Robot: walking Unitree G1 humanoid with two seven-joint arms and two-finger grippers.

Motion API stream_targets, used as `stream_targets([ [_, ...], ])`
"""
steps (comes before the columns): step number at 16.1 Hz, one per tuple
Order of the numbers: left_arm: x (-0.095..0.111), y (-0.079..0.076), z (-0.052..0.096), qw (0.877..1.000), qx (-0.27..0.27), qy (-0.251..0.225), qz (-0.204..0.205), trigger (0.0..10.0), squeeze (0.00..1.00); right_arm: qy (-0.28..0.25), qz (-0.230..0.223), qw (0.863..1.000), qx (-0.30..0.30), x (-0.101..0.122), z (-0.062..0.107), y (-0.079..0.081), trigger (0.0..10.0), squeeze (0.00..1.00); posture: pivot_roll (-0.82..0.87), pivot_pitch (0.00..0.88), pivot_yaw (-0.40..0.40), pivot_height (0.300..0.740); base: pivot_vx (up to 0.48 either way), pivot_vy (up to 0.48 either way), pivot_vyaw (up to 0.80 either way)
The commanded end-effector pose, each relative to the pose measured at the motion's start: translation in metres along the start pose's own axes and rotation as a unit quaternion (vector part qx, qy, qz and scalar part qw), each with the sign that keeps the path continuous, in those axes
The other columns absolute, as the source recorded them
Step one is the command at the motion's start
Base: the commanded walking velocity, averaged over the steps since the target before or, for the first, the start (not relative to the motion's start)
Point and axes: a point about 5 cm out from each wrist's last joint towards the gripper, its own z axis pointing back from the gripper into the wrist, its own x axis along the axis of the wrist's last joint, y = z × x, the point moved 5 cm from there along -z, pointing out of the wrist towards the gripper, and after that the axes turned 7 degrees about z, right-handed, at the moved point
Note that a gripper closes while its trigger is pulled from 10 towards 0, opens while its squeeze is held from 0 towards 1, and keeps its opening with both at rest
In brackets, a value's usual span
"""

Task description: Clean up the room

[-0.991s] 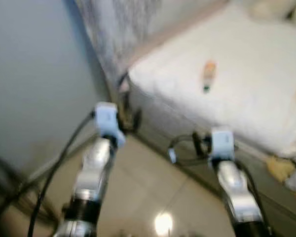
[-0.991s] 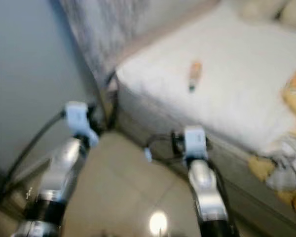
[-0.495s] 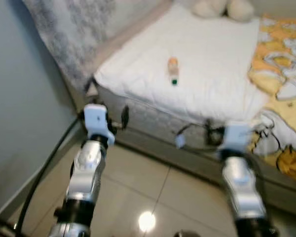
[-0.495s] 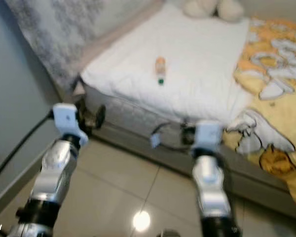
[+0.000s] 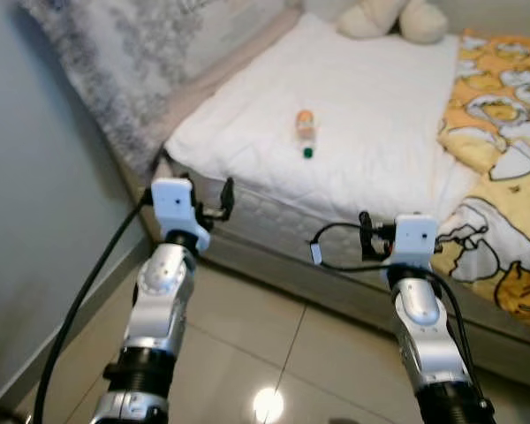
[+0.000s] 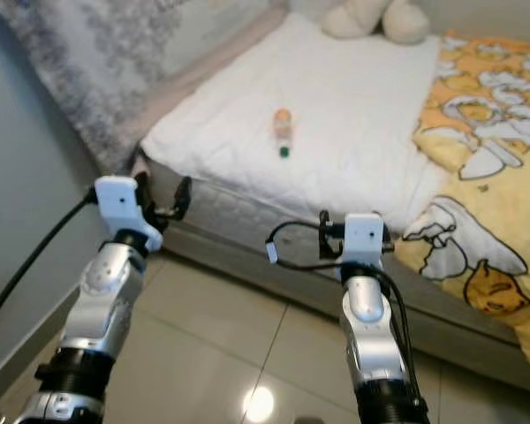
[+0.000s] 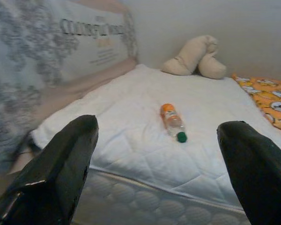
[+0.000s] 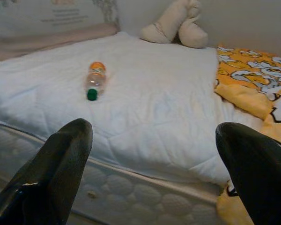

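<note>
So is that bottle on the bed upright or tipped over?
Tipped over: the bottle lies flat on the white mattress, green cap toward the bed's edge.

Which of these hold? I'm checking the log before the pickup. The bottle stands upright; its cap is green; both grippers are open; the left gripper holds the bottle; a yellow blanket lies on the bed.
1. The bottle stands upright: false, it lies on its side on the bed.
2. Its cap is green: true.
3. Both the left gripper and right gripper are open: true.
4. The left gripper holds the bottle: false, it is empty, short of the mattress.
5. A yellow blanket lies on the bed: true.
</note>
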Motion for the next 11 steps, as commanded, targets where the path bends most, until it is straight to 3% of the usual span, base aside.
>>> stream_targets([
  [1,0.0007,-0.0025,-0.0038,1.0,-0.003,0.0,-0.005,10.0,0.0,-0.002,0.004,1.0,0.009,0.0017,-0.0027,0.0044,10.0,0.0,-0.12,0.0,0.051,0.732,0.442,0.0,0.0],
  [11,-0.0025,-0.003,-0.0052,1.0,-0.003,0.001,-0.012,10.0,0.0,-0.001,0.018,1.0,0.022,-0.0004,-0.0063,0.0057,10.0,0.0,-0.12,0.0,0.04,0.732,0.451,0.0,0.0],
])
